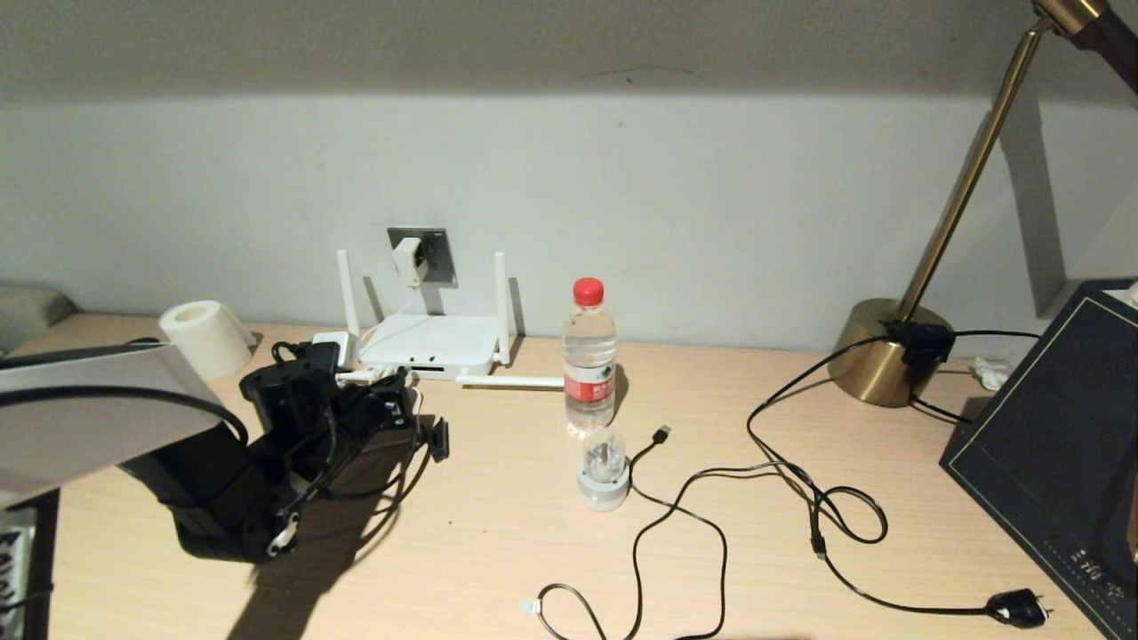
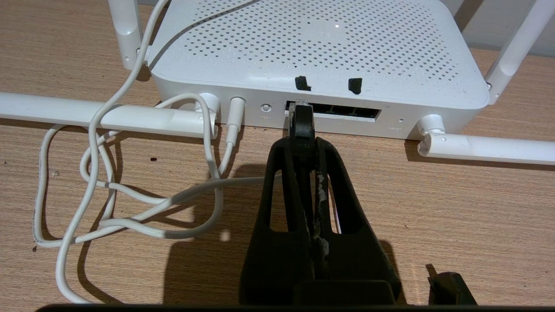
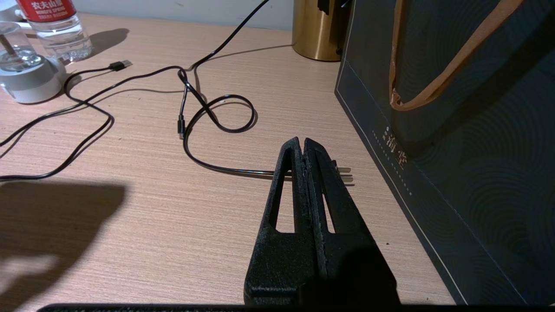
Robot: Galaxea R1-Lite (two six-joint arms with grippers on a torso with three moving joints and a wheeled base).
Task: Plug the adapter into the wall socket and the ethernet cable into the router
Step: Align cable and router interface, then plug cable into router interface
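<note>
Right claw (image 3: 303, 145): black fingers pressed together, nothing between them, hanging low over the pale wood-grain desk (image 3: 151, 216) beside a dark navy paper bag with tan handles (image 3: 455, 130). Just past its tip, a black cord with a round mains plug (image 1: 1016, 608), prongs showing.

Mid-desk: thin black USB-tipped cable (image 1: 661, 434) looping across the surface; round white-and-clear gadget (image 1: 604, 471) standing near a clear water bottle with red cap and red label (image 1: 589, 356). Brass lamp base (image 1: 889, 351) at far right, near the wall.

Left claw (image 2: 302, 130): black fingers clamped on the clear-tipped plug of the black ethernet cable (image 2: 301, 117), holding it at the leftmost opening of the dark port row on the near edge of the flat white router with thin white antennas (image 2: 321, 47). Whether the plug is fully seated: cannot tell. Thin white cord (image 2: 130, 203) coiled on the desk beside the claw, its barrel end in the router's round jack.

Far, on the wall above the router: small white cube-shaped adapter (image 1: 407, 260) seated in the square grey metallic wall socket (image 1: 436, 253), cord hanging down to the router. White paper roll (image 1: 206, 336) lying at far left.
</note>
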